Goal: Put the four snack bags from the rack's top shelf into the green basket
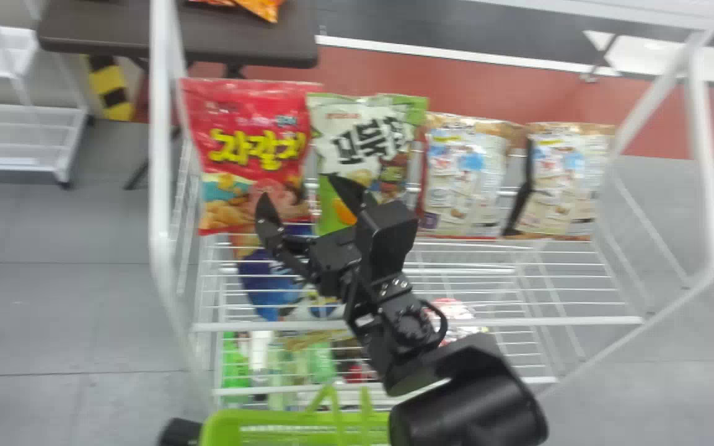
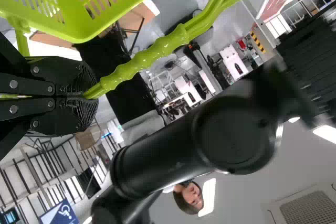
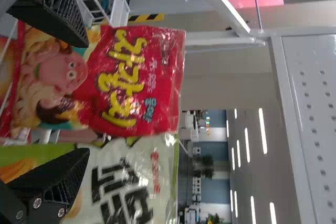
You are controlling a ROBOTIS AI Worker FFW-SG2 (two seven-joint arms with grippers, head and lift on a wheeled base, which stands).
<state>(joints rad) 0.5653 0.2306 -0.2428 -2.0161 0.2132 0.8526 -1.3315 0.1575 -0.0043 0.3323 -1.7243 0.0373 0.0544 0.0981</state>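
Right gripper (image 1: 298,191) extended, jaws parted, left gripper (image 2: 90,96), jaws closed

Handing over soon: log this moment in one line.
Right gripper: open, in front of red bag | Left gripper: shut on basket handle | Green basket: at rack's near side | Snack bags: all four on top shelf

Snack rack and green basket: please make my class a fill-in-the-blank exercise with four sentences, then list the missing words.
1. On the top shelf, ____ snack bags stand in a row.
2. In the head view, the leftmost bag is mostly ____ in colour.
3. The left gripper's jaws are closed on the green basket's ____.
4. The right gripper's jaws are ____.

Missing words: four; red; handle; open.
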